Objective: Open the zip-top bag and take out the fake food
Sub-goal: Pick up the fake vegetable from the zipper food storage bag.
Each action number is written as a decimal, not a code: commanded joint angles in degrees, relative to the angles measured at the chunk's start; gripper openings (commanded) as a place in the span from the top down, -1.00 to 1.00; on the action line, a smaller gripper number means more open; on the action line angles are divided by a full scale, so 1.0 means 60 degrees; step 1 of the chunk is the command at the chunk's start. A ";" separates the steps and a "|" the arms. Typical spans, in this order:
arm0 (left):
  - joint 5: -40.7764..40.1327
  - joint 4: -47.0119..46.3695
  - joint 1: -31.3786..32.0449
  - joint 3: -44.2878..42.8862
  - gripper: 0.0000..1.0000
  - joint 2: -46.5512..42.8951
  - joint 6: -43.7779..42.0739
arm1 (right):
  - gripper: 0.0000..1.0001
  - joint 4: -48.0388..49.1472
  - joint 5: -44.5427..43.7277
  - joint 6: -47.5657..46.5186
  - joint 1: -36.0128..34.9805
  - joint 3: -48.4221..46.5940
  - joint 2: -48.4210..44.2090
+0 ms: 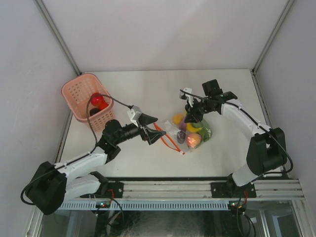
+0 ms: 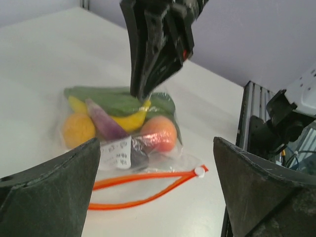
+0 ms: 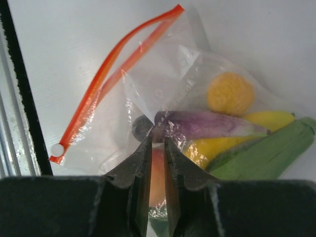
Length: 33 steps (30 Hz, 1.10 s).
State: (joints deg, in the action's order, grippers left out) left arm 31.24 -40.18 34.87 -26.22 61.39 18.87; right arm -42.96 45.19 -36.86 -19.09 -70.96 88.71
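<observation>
The clear zip-top bag [image 1: 173, 129] lies mid-table, its orange zipper [image 2: 148, 176] parted, the white slider [image 2: 199, 171] at one end. The fake food [image 1: 192, 133] sits inside: purple eggplant [image 3: 207, 123], orange ball [image 3: 229, 93], yellow piece [image 3: 269, 118], green piece [image 3: 261, 158]. Above the food end, my right gripper [image 3: 158, 139] hovers empty; its jaws are nearly together. My left gripper [image 1: 159, 128] stands wide open just before the bag's mouth [image 2: 128, 190], holding nothing.
A pink perforated basket [image 1: 79, 94] with a red piece [image 1: 97, 99] inside stands at the back left. The aluminium rail [image 1: 197, 188] runs along the near edge. White walls enclose the table on three sides.
</observation>
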 commanded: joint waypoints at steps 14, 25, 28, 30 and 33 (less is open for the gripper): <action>-0.1106 -0.3347 0.0934 0.1595 0.27 0.3328 0.1177 | 0.72 0.0170 -0.1834 0.0389 -0.0081 -0.0500 0.1286; -0.1574 -0.6233 0.1021 0.1013 0.46 0.6691 0.3217 | 0.75 0.0075 -0.2791 0.0796 -0.0572 -0.0797 0.2222; -0.2009 -0.6237 0.1047 0.0860 0.44 0.6923 0.3582 | 0.77 -0.0025 -0.2930 0.0902 -0.0665 -0.0920 0.2511; -0.2192 -0.6223 0.1065 0.0731 0.42 0.7119 0.3719 | 0.77 -0.0072 -0.2993 0.0949 -0.0699 -0.0976 0.2620; -0.2318 -0.6227 0.1100 0.0467 0.40 0.7486 0.3973 | 0.78 -0.0070 -0.3042 0.0980 -0.0798 -0.1003 0.2701</action>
State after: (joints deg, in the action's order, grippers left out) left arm 20.32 -73.41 40.86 -20.05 104.07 39.33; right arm -43.22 28.23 -32.32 -23.14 -74.74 104.90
